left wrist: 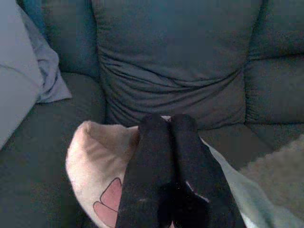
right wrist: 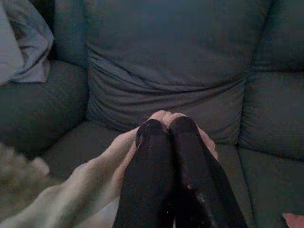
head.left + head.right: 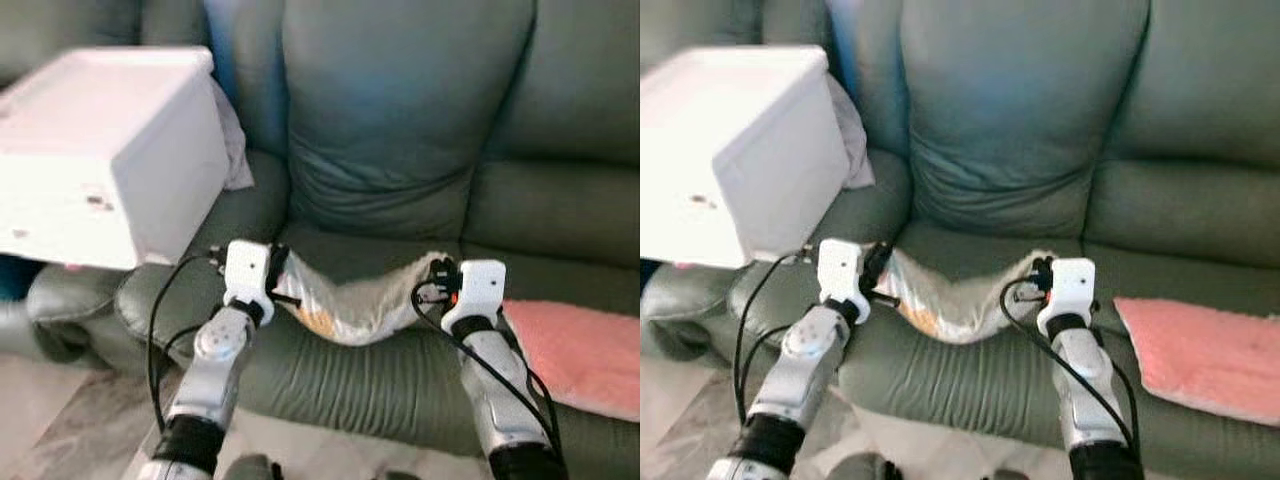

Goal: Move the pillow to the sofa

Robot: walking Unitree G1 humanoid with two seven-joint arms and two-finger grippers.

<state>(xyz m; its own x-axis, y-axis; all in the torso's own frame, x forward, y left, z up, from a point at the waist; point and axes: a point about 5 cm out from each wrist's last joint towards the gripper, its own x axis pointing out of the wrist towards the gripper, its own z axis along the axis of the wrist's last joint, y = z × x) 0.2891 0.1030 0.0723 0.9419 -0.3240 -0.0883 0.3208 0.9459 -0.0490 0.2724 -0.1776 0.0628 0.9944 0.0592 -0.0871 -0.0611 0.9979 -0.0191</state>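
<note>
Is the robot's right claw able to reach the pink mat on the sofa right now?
Probably not yet. The right claw is shut on the pillow, so it is busy, though the pink mat lies close beside that arm with nothing between.

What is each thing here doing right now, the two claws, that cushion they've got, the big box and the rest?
left gripper: shut on one end of the pillow.
right gripper: shut on the other end.
pillow: held between both grippers, sagging in the middle over the seat.
sofa: green, seat under the pillow bare.
white box: sitting on the sofa's left armrest.
pink mat: lying flat on the right seat.
</note>
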